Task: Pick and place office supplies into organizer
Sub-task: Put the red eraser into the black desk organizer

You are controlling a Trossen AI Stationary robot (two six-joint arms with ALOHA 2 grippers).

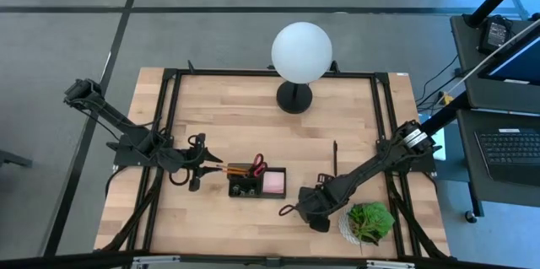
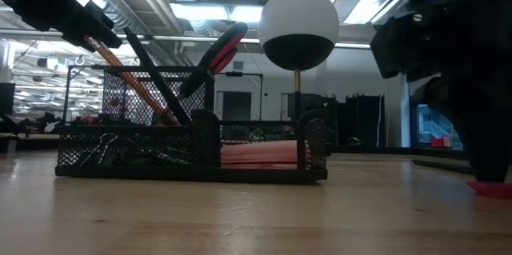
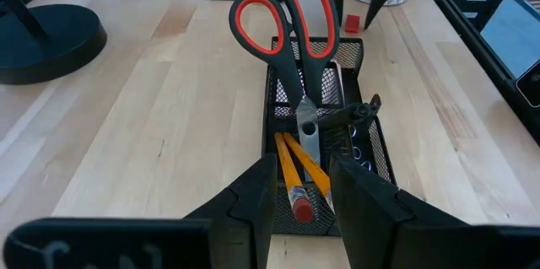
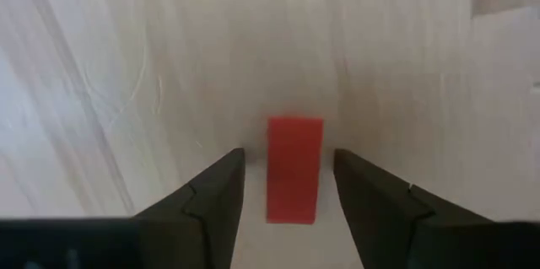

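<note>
My left gripper (image 3: pixel 301 186) is hanging at the left end of the organizer (image 1: pixel 256 183), its fingers spread on either side of the two orange pencils (image 3: pixel 295 178) without pressing them, so it is released, and I am judging that the pencils are already leaning inside the tall mesh cup. Beside them in that same cup the red-handled scissors (image 3: pixel 291 29) are standing blades down, and a black pen (image 2: pixel 156 79) is leaning there as well. Moving right along the tray, tiny black clips (image 3: pixel 361 153) are lying in the shallow front compartment, and the pink sticky-note pad (image 1: pixel 273 183) is sitting in the right-hand compartment. Farther right, a second black pen (image 1: pixel 334 156) is lying alone on the table (image 1: pixel 236 109), apart from the tray, not yet collected. At the right, near the green potted plant (image 1: pixel 369 221), my right gripper (image 4: pixel 286 186) is hovering low over the small red eraser (image 4: pixel 294 168), its fingers open and flanking the eraser with a gap on each side, so it is gripping nothing. I am reckoning that the step in hand is picking up this eraser: the next move is calling for a short descent, a gentle close across its narrow sides, then a lift and a carry leftward to a free compartment.
</note>
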